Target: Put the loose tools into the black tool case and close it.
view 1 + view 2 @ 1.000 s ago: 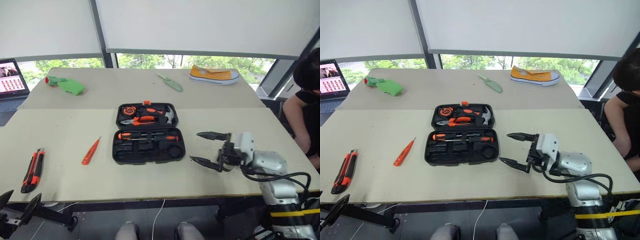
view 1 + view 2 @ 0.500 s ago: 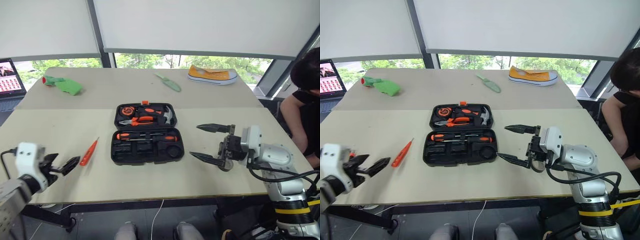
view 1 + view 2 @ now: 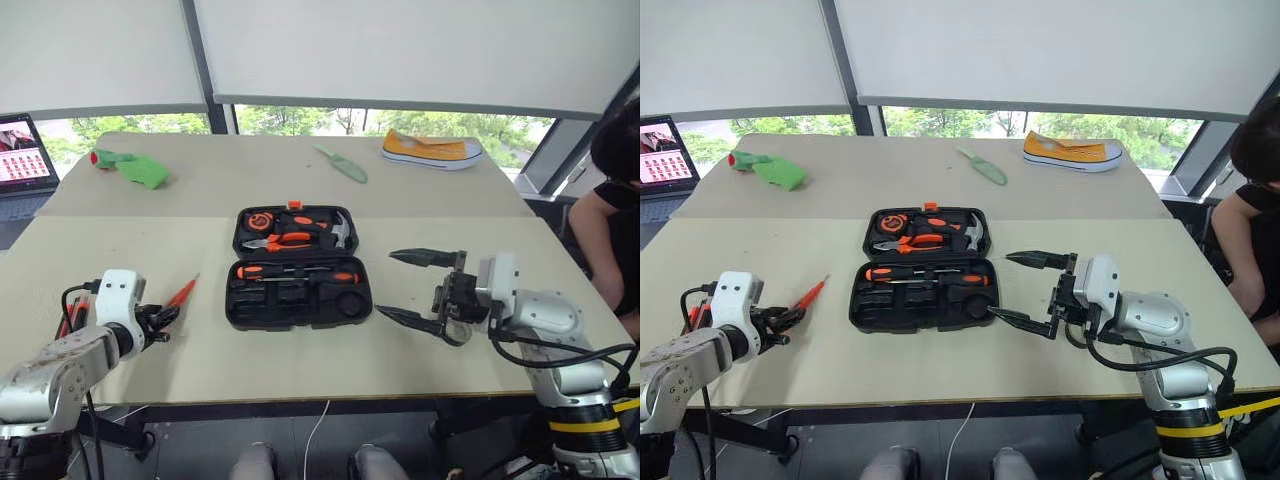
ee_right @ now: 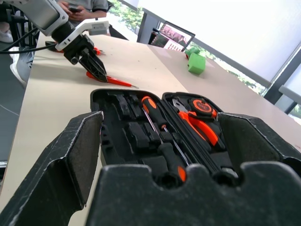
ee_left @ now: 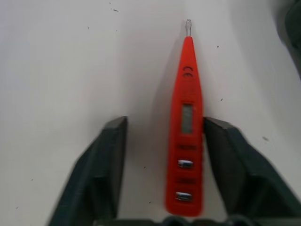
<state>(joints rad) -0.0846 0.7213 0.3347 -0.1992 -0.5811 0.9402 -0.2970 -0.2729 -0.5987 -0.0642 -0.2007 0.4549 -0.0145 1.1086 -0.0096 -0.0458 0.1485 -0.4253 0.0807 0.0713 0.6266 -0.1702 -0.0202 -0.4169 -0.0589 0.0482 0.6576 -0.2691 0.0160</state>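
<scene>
Reaching: the left gripper (image 5: 160, 155) is set around the slim orange voltage tester (image 5: 187, 127), which lies flat on the table (image 3: 300, 360) to the left of the open black tool case (image 3: 298, 265)
Step in hand: picking up the voltage tester, by my judgement
Doing it well: the tool sits off-centre, close to one finger, so the fingers should close slowly and evenly on the thick back end of the handle; it is thin and low, so the tips need to stay down at the table or it may slip out or roll
Left gripper: part open, one finger on each side of the handle; one finger looks to be at or almost on the handle, the other is clear of it, and nothing is pinched yet
Right gripper (image 3: 425, 290): spread wide, empty, hanging just to the right of the case, touching nothing
Case: lid laid back, with tools in several of its slots
Other loose tool: a utility knife (image 3: 692, 316) lies near the left arm, partly hidden behind it
</scene>
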